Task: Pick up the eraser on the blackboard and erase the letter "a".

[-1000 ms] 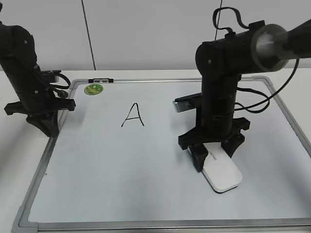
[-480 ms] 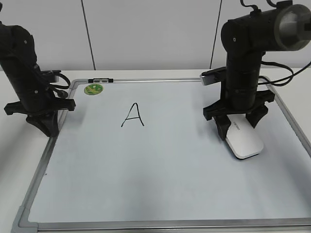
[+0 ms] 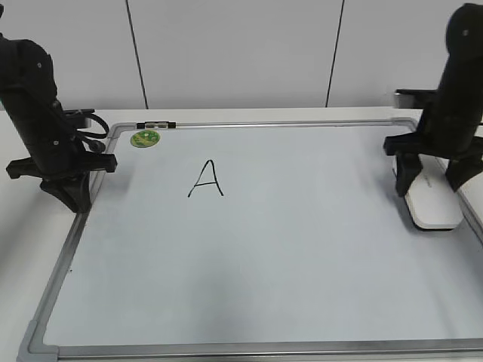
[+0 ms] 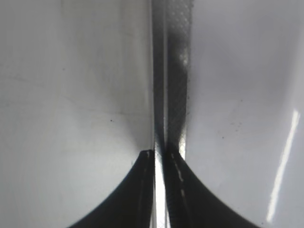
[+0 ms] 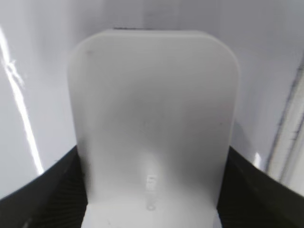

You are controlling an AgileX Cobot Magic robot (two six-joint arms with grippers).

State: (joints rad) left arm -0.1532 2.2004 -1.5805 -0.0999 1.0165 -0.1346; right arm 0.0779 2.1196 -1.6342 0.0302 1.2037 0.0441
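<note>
The white eraser (image 3: 434, 205) rests on the blackboard (image 3: 264, 249) at its right edge, next to the grey frame. My right gripper (image 3: 430, 182) is shut on the eraser, one finger on each long side. In the right wrist view the eraser (image 5: 152, 109) fills the space between the jaws (image 5: 153, 152). My left gripper (image 3: 68, 192) is shut and empty over the board's left frame; its closed tips (image 4: 159, 154) sit above the grey frame strip (image 4: 173, 71). No small cursive "a" shows on the board. Only a large capital "A" (image 3: 206, 179) is written left of centre.
A small round green magnet (image 3: 145, 138) sits at the board's far left corner. A short dark and silver piece (image 3: 156, 125) lies on the far frame beside it. The board lies on a white table with a white wall behind.
My right gripper has carried the eraser from the board's middle right area out to the right edge. The left arm has not moved.
</note>
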